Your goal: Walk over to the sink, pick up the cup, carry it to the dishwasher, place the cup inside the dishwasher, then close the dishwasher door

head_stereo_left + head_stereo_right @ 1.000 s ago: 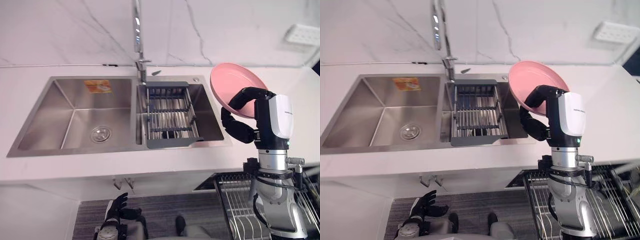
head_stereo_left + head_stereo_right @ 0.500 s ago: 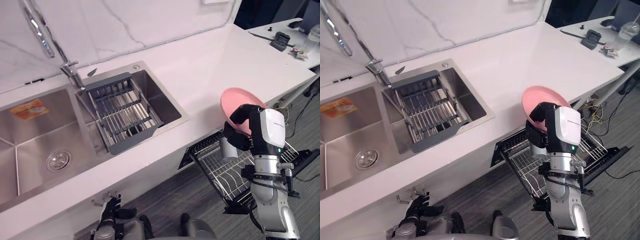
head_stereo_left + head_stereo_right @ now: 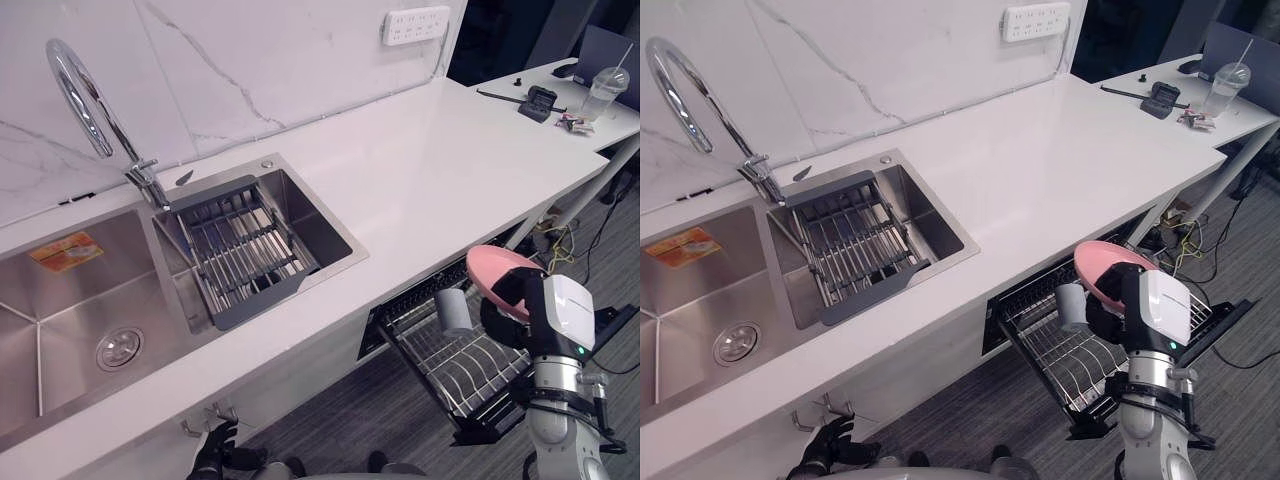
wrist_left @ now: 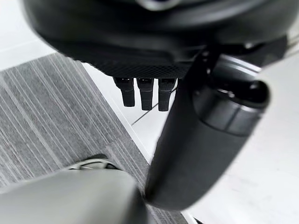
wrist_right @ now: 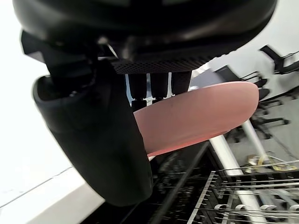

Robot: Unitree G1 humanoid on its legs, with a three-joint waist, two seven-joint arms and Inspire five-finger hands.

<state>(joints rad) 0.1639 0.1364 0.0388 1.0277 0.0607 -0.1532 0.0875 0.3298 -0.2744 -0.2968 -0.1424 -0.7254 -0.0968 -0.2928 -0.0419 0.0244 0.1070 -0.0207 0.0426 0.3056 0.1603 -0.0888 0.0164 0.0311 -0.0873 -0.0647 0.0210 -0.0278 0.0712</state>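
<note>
Right robot hand (image 3: 508,318), fingers and thumb curled on the rim of a tilted pink plate (image 3: 497,268), holds it over the pulled-out dishwasher rack (image 3: 450,365), which juts from under the tabletop's (image 3: 440,170) near edge. Open floor (image 3: 390,400) lies left of the rack. Left robot hand (image 3: 215,452) hangs low, fingers relaxed.

White counter (image 3: 440,170) runs along marble wall. Steel double sink (image 3: 80,310) set into its left part; curved tap (image 3: 90,110) stands at sink's back edge. Grey drain rack (image 3: 245,250) lies across right basin. Rest of counter top bare. Side table (image 3: 575,80) past right end: plastic cup with straw (image 3: 603,92), small dark items (image 3: 540,100). Wire dishwasher rack (image 3: 460,365) juts out under counter's front edge, above grey striped floor (image 3: 400,410).
</note>
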